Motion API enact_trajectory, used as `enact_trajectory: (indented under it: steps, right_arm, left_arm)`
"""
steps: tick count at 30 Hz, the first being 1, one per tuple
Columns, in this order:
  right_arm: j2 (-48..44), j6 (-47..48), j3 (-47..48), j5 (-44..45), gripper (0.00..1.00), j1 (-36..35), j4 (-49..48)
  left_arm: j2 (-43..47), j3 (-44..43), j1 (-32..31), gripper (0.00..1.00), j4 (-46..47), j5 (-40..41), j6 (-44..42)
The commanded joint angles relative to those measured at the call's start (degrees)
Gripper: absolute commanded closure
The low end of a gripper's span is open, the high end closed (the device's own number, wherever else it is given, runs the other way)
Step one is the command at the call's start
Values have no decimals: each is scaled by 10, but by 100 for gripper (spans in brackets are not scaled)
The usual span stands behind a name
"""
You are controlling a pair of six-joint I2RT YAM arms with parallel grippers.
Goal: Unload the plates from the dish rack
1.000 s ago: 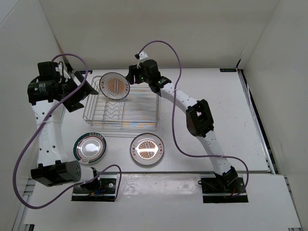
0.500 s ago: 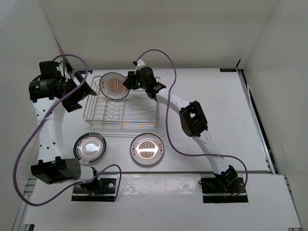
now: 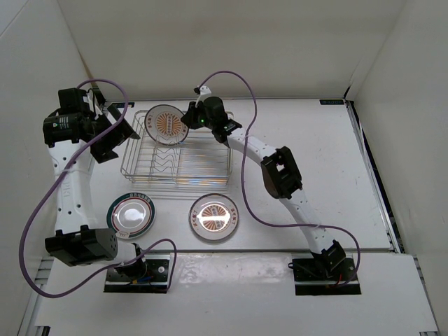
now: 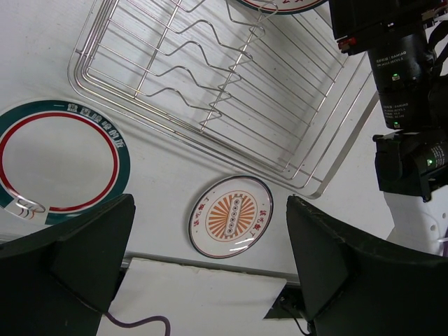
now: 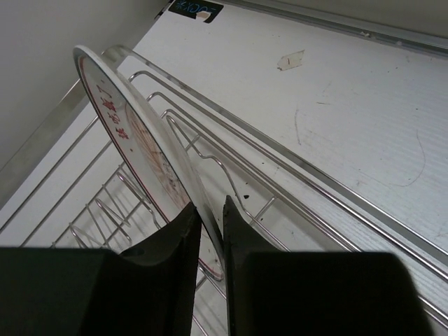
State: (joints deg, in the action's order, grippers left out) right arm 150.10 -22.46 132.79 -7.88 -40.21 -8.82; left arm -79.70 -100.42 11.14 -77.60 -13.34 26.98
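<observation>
Right gripper (image 5: 210,210) is pinched shut on the right-hand rim of a small round white plate with an orange sunburst pattern (image 5: 133,133), one black finger against each face, as I see it through the right wrist camera. That plate stands on edge, leaning a little, at the far left end of the rectangular silver wire dish rack (image 3: 210,150). Its lower edge is hidden behind my fingers, so I cannot tell how it sits in the wires. From overhead, my right arm reaches in over the far side of the rack. Left gripper (image 4: 210,210) hangs wide open with nothing between its fingers, raised just beside the rack's left end. Its camera looks down on the rack's zigzag dividers and parallel bars. Two more plates lie flat on the white table (image 3: 315,175) just in front of the rack, apart from each other: a white plate with a dark green rim and red ring (image 3: 131,215) on the left, and a second sunburst plate (image 3: 213,216) to its right
</observation>
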Motion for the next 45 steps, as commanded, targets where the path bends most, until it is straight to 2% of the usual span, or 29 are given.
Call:
enact_trajectory:
  steps: [1,3,5,19,24,31,36,39,40,41,42,43,44,45]
  right_arm:
    - [1,-20,30,-12,84,-3,-30]
    - [0,-20,31,-13,89,-4,-31]
    - [-1,-14,35,-9,100,-6,-31]
    - [-81,74,39,1,100,0,-25]
    - [-119,84,35,45,100,0,-16]
    - [-188,102,24,58,100,-1,11]
    - [-269,79,-60,66,100,4,39]
    - [-395,53,-146,59,100,3,63]
    - [-416,32,-228,58,100,6,66]
    - [-491,20,-258,60,100,7,75]
    - [-516,-16,-322,55,100,9,82]
    - [-542,-34,-389,16,100,9,83]
    - [-566,-35,-419,-5,100,11,87]
    - [-636,-31,-483,-27,100,9,87]
  left_arm:
    - [1,0,-1,0,-256,1,-5]
    - [0,1,-1,0,-256,1,-5]
    - [1,0,-1,0,-254,-1,-7]
    - [-2,-5,-1,1,-258,-1,0]
    - [2,-2,0,1,-260,-22,7]
    - [18,24,-1,1,-258,-51,25]
    - [25,37,-2,1,-262,-74,35]
    - [26,37,-1,1,-265,-82,40]
    - [25,28,-1,1,-265,-84,40]
    - [24,24,0,1,-265,-84,40]
    - [23,21,-1,1,-265,-85,41]
    - [18,7,-1,1,-269,-85,40]
    - [17,2,-1,1,-267,-88,41]
    - [15,-1,-1,1,-267,-88,40]
